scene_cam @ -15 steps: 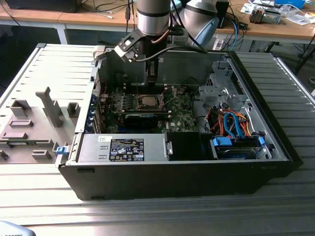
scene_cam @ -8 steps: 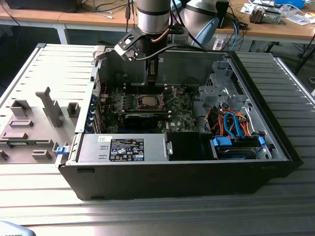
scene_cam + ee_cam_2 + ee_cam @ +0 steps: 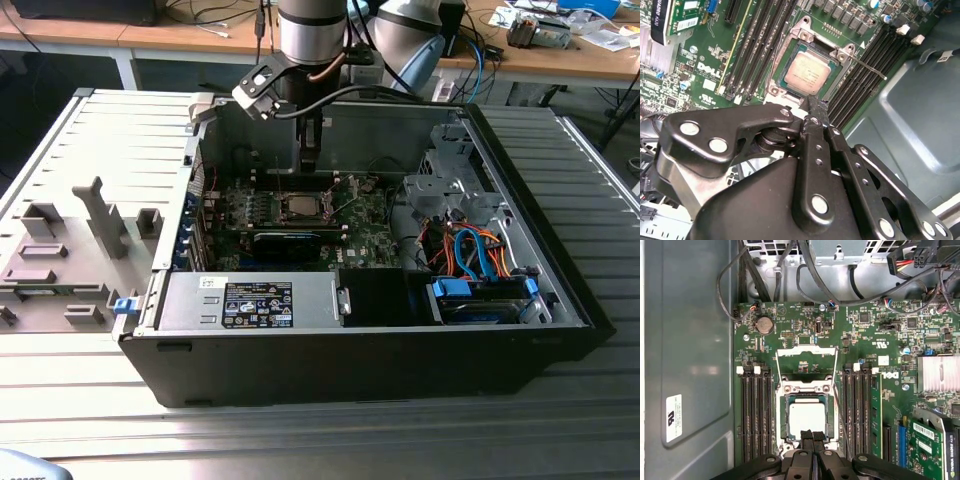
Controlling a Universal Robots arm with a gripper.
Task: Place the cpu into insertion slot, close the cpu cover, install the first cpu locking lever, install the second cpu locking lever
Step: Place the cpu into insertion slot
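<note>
First wrist view: end effector [image 3: 812, 435] pinched shut, empty, tips at near edge of cpu [image 3: 807, 420]; cpu lies flat in insertion slot [image 3: 805, 387]; cpu cover [image 3: 807, 351] stands open beyond slot, opposite end effector

Cpu [image 3: 807, 420] in insertion slot [image 3: 805, 388] on motherboard [image 3: 865, 342]

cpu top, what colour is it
Silver-grey, plain metal with no pattern. The cpu shows best in the first wrist view.

Ribbed metal table [image 3: 300, 440], open computer case [image 3: 350, 365]
</note>
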